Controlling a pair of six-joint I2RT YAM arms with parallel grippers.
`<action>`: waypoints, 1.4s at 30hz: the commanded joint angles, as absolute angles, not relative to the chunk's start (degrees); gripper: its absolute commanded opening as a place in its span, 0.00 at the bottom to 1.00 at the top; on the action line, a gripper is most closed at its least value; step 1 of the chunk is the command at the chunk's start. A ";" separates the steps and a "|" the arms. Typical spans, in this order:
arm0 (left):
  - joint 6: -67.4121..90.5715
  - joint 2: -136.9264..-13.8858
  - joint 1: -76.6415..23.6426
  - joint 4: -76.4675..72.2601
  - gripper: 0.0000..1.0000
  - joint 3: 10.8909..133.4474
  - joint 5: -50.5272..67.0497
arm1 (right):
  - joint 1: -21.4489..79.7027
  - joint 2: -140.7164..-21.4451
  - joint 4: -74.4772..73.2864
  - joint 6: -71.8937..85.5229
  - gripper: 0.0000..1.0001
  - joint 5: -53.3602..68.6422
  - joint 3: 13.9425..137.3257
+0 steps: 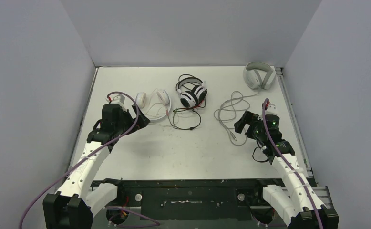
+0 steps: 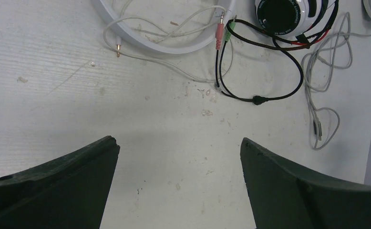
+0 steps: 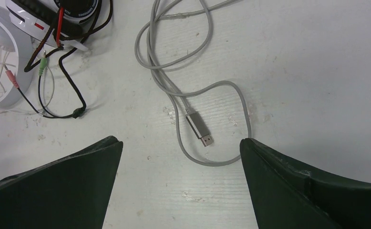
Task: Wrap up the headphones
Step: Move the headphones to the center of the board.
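Observation:
The small white headphones (image 1: 153,102) lie at the back left of the table, their thin cable loose beside them. Just right of them sits the black-and-white headset (image 1: 193,94), its black cable (image 1: 187,119) looped in front. My left gripper (image 1: 143,121) hovers open just left of the white pair. In the left wrist view it (image 2: 179,143) holds nothing, with the white headband (image 2: 174,47) and pink plug (image 2: 219,36) ahead. My right gripper (image 1: 241,124) is open over the table; in its wrist view it (image 3: 180,142) is empty, with the headset (image 3: 64,14) far left.
A light grey over-ear pair (image 1: 259,75) rests at the back right corner. Its long grey cable (image 1: 231,110) snakes forward, and its USB plug (image 3: 200,129) lies just ahead of my right fingers. Grey walls enclose the table on three sides.

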State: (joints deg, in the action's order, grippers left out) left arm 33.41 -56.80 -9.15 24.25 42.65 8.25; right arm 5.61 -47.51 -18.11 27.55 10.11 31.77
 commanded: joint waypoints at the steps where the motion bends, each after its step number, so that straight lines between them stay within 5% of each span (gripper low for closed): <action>1: 33.32 -56.69 -8.81 25.59 0.97 44.43 5.66 | 5.36 -47.74 -15.74 27.82 1.00 6.96 33.77; 21: 33.97 -61.22 -8.08 24.52 0.97 45.12 5.29 | 34.66 -72.56 -4.40 29.91 1.00 -10.06 48.60; 42: 35.05 -53.90 -7.65 22.59 0.97 41.81 6.43 | 36.71 -109.17 5.36 40.93 0.96 -18.10 70.56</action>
State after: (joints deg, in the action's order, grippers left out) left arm 35.53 -55.07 -8.10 23.46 41.50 6.48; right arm 36.80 -106.76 1.65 38.65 -15.18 66.67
